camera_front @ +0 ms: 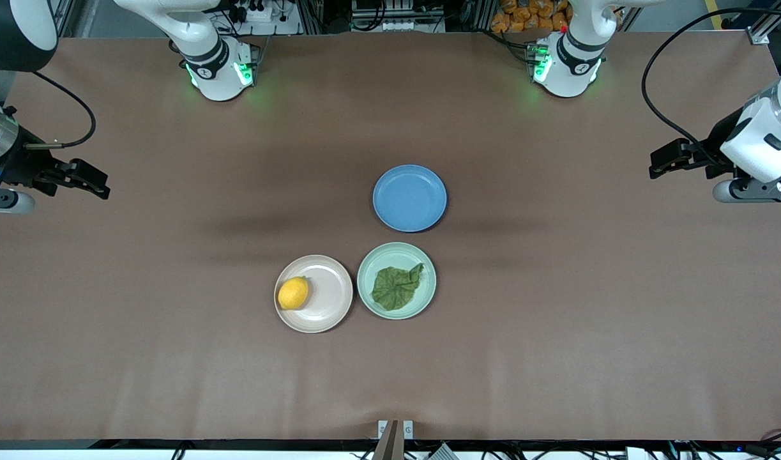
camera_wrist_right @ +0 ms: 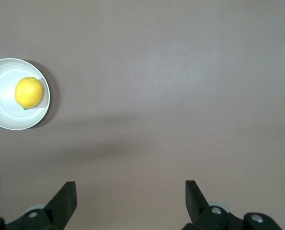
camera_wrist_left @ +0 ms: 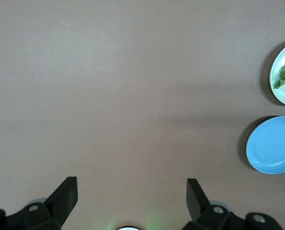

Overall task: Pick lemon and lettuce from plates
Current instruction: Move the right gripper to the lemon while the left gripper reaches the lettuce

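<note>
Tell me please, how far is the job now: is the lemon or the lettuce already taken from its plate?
Nothing looks done yet. The lemon lies on the beige plate, and the lettuce lies on the mint green plate. Nothing is in hand: the left gripper and the right gripper are open and empty over bare table at their own ends. Both picks are left. The blue plate holds nothing.

The lemon (camera_front: 293,293) and lettuce (camera_front: 396,287) are lying on neighbouring plates (camera_front: 331,305), the lemon's toward the right arm's end of the tabletop (camera_front: 556,332).
</note>
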You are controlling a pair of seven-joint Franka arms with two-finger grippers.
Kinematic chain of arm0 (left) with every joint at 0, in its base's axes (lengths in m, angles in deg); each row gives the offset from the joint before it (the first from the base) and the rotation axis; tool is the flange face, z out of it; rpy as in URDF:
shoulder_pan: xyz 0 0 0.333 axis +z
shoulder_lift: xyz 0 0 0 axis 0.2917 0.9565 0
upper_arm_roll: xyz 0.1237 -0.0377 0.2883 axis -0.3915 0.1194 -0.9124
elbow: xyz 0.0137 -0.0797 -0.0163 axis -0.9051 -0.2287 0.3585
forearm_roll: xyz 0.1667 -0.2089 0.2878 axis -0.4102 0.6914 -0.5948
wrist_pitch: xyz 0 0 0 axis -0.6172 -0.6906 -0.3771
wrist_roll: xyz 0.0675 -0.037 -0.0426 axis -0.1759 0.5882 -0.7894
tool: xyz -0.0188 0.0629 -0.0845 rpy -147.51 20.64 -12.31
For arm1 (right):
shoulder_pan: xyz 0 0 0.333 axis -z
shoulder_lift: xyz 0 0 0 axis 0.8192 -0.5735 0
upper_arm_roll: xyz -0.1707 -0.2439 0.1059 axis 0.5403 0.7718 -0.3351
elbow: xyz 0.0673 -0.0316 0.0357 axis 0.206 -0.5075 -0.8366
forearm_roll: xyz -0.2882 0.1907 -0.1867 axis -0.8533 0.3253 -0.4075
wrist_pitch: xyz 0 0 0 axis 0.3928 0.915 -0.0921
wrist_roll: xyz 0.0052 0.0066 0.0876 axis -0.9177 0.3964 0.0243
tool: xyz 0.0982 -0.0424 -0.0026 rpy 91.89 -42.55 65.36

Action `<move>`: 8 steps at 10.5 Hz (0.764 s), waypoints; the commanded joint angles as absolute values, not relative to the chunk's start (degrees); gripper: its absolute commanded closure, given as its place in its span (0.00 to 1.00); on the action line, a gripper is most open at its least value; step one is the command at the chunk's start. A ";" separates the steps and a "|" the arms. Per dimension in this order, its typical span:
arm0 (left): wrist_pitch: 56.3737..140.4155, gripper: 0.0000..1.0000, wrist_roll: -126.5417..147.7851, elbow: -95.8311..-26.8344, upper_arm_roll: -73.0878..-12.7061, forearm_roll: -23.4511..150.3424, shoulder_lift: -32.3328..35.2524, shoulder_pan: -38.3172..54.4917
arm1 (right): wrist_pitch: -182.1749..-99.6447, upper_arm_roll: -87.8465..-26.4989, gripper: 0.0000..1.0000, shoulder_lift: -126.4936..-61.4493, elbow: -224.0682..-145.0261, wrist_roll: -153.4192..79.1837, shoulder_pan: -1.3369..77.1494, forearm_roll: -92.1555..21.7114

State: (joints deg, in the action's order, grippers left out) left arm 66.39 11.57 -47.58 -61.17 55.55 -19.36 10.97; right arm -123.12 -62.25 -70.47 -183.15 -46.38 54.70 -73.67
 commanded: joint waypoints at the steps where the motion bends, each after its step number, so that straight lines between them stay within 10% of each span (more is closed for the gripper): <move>1: 66.75 0.00 12.06 -46.88 -60.87 54.01 -16.88 7.58 | -124.25 -62.62 0.00 -72.08 -183.52 -47.86 54.74 -73.65; 8: 77.19 0.00 11.62 -46.87 -60.26 55.16 -6.16 -0.69 | -126.72 -62.71 0.00 -81.47 -180.11 -60.87 47.81 -73.56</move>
State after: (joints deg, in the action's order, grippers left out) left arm 74.91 11.56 -47.80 -60.01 55.55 -9.15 1.98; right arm -126.60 -62.76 -76.67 -183.42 -59.60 49.29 -73.60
